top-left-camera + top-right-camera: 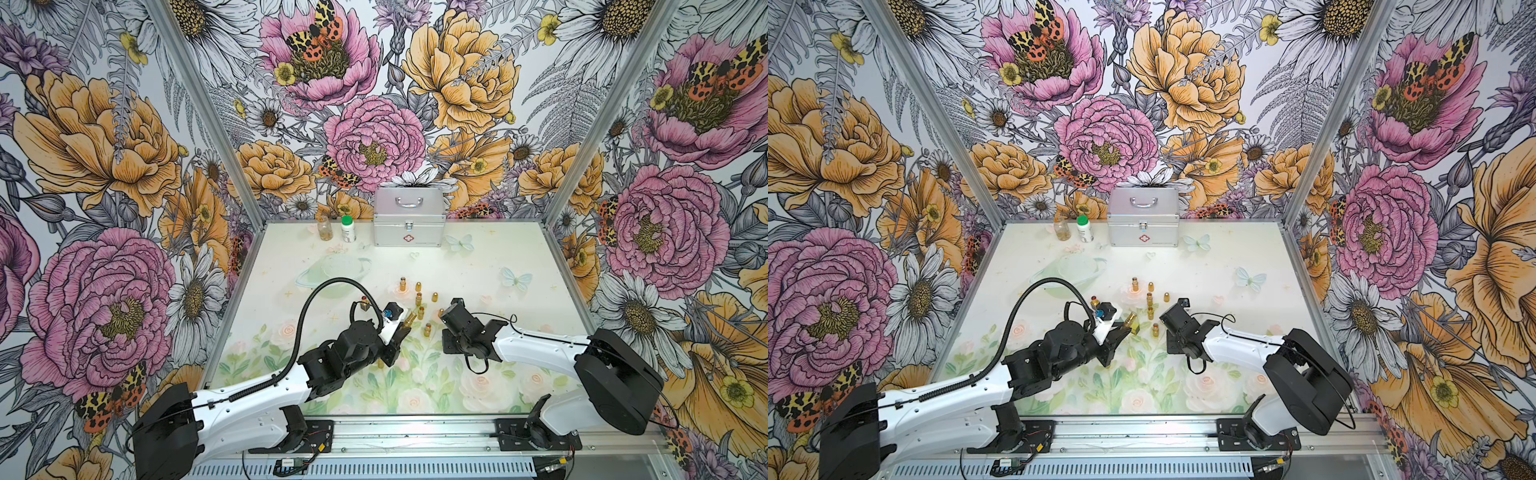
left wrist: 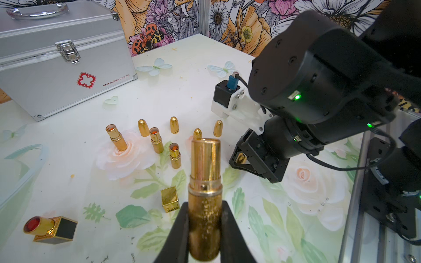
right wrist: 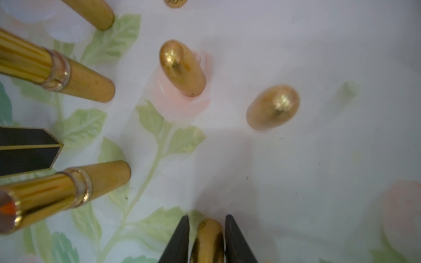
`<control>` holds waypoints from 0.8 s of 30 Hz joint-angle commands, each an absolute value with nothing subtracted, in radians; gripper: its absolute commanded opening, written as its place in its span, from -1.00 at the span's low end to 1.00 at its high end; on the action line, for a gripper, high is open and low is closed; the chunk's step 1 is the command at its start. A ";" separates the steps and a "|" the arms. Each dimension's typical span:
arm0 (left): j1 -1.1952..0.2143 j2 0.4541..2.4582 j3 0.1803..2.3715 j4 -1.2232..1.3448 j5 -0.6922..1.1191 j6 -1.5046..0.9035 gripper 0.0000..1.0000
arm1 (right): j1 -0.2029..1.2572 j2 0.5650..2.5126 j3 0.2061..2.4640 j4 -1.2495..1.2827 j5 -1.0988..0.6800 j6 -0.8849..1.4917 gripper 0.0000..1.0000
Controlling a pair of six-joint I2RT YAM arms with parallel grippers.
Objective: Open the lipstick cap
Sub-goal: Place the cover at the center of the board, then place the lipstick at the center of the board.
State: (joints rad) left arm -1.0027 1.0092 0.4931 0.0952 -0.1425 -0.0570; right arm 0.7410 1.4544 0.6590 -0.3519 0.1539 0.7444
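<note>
My left gripper (image 2: pixel 204 202) is shut on the glittery lower part of a gold lipstick (image 2: pixel 205 164). The tube points up and away, and its top end is bare. In a top view the same lipstick (image 1: pixel 410 318) sticks out past the left gripper (image 1: pixel 402 328) near the table's middle. A rounded gold lipstick cap (image 3: pixel 209 239) sits between the black fingers of my right gripper (image 3: pixel 207 217). The jaws are slightly parted, with a thin gap on one side of the cap. The right gripper (image 1: pixel 443 314) points down, close to the table, to the right of the lipstick.
Three uncapped gold lipsticks (image 2: pixel 156 140) and several bullet-shaped caps (image 2: pixel 174 125) stand just beyond the grippers. A black-and-gold square lipstick (image 2: pixel 50 227) lies on its side near a square gold cap (image 2: pixel 169 199). A silver case (image 1: pixel 409 216) and two bottles (image 1: pixel 348 228) stand at the back.
</note>
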 commanded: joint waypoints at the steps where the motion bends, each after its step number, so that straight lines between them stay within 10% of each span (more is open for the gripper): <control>1: -0.991 1.011 0.483 0.126 -0.157 -0.068 -1.00 | 0.749 1.413 0.674 -0.366 0.167 0.738 -0.35; 24: -0.989 1.107 0.569 0.113 -0.091 -0.013 -1.00 | 0.742 1.137 1.013 -0.650 -0.359 0.726 0.13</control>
State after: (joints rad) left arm -0.9981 1.1034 0.5327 0.0933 -0.1234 -0.0368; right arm 0.7403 1.1538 0.9756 -0.6586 -0.2478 0.7174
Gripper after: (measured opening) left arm 0.208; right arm 0.565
